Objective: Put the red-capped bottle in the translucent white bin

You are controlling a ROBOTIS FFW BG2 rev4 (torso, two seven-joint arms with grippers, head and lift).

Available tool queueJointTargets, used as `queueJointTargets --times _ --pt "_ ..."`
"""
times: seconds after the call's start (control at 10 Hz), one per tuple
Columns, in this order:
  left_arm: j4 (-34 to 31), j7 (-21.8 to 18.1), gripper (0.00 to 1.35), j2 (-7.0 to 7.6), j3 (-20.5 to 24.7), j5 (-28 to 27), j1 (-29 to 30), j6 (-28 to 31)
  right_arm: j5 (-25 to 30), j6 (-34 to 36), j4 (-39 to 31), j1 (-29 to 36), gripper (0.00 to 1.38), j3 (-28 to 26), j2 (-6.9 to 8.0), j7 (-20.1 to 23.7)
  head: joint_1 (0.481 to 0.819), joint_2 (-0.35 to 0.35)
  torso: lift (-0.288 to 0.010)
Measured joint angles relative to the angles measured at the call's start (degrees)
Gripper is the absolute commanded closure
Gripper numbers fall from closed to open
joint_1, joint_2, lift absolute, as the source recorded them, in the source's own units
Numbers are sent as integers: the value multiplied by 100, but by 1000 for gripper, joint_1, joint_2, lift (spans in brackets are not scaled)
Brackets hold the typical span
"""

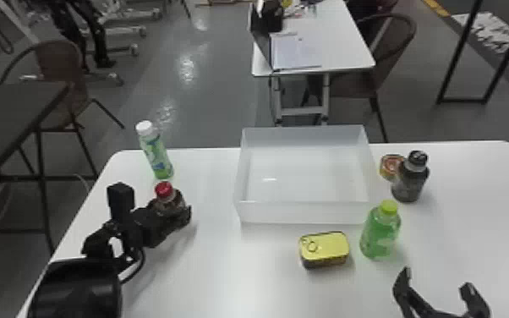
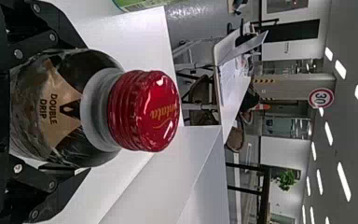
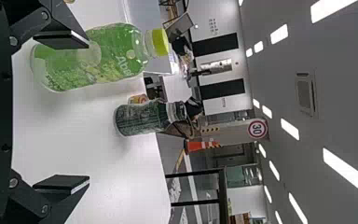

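The red-capped bottle (image 1: 170, 205) stands upright at the left of the white table (image 1: 224, 275), outside the translucent white bin (image 1: 300, 212) and well apart from its left wall. The left gripper (image 1: 172, 208) has its jaws closed in on the two sides of the bottle's body, pinching it, with the red cap (image 2: 144, 111) and the pale neck clear of them. Whether the base touches the table, I cannot tell.

The right gripper (image 1: 436, 280) is at the near right, its jaws spread wide with nothing between them.

The bin sits at the far middle of the table, its open top facing up. Just beyond the red-capped bottle, toward the far left corner, stands a slim bottle with a white cap (image 1: 156, 154). A yellow-topped tin (image 1: 324, 247) lies flat on the near side of the bin, toward its right. Just right of the tin stands a green bottle with a yellow-green cap (image 1: 379, 234), near the bin's near right corner. Right of the bin is a dark bottle with a black cap (image 1: 410, 182), upright, and a small round can (image 1: 389, 167) is just beyond it to the left, partly hidden by it.
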Motion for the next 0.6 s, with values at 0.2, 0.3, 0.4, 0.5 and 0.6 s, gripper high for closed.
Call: queueJointTargets --times 0.2,0.3,0.4,0.5,0.6 --pt "-113 63 823 -41 55 -72 57 -22 -7 -2 0 5 254 0 0 8 695 160 -78" --pt "-461 208 823 -96 98 -99 191 114 -7 -3 -1 5 254 0 0 9 695 166 -78" --pt "-927 300 823 -177 144 -69 355 293 -7 -3 -1 5 254 0 0 9 695 171 -78" --pt "-1526 423 823 -267 106 148 519 518 -10 -3 -1 5 254 0 0 8 695 170 -78" --pt "-1958 533 823 -276 -122 509 575 685 -15 -3 -2 5 254 0 0 8 695 154 -78"
